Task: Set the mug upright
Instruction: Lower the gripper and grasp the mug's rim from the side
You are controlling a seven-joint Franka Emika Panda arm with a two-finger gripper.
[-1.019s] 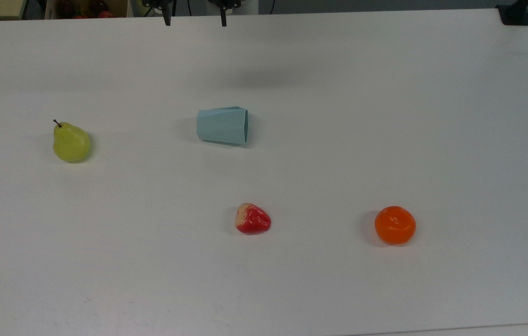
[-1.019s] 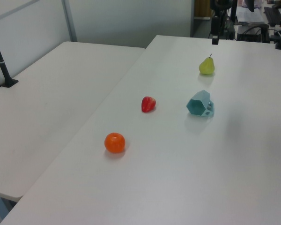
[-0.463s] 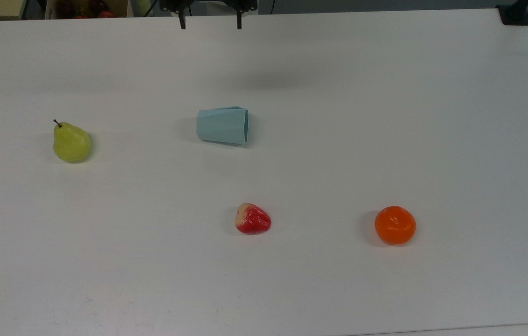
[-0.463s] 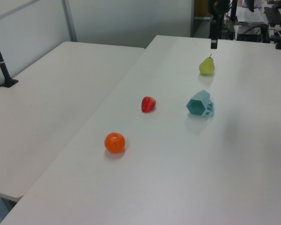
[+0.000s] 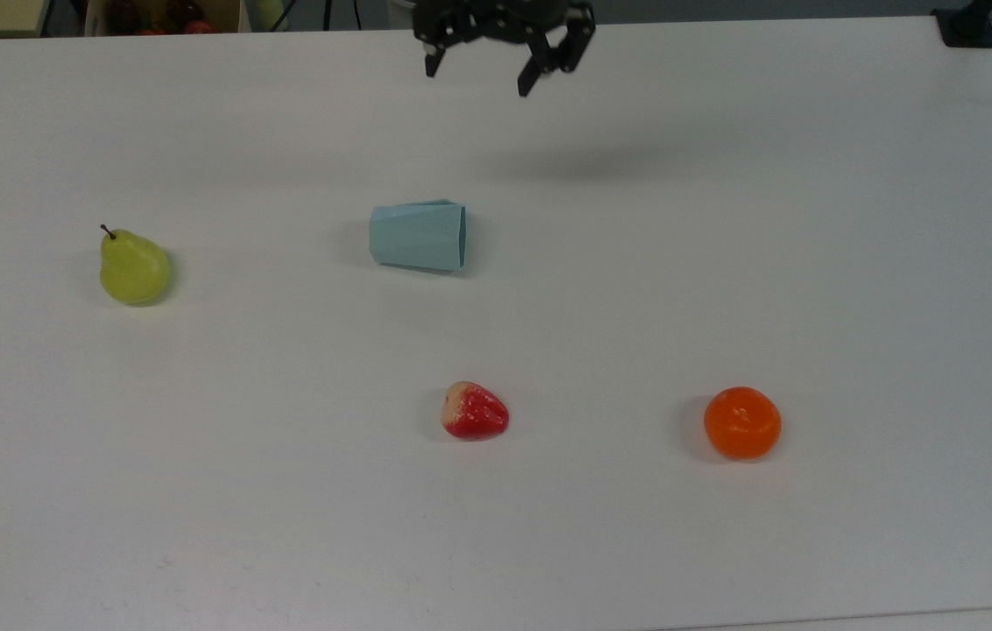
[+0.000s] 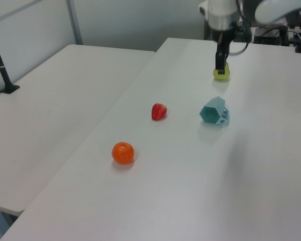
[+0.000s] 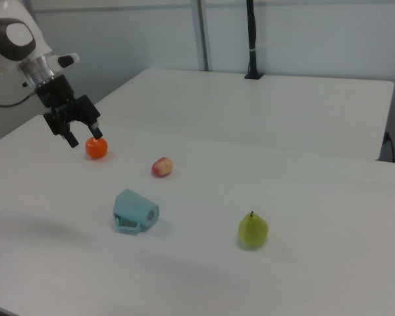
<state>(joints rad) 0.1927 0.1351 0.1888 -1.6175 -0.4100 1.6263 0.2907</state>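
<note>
The pale blue faceted mug lies on its side on the white table, its wide rim toward the top view's right. In the left view the mug shows its hexagonal mouth; in the right view the mug has a small handle low against the table. My gripper hangs open and empty above the table's far edge, well beyond the mug and slightly to the top view's right of it. Seen from the side, the gripper is high off the surface. In the left view the gripper overlaps the pear.
A green pear stands at the top view's left of the mug. A red strawberry and an orange lie nearer the front edge. A second white table adjoins in the left view.
My gripper has moved toward the top view's right and further into view over the table's far edge, with its fingers turned at an angle. The mug and fruit have not moved.
</note>
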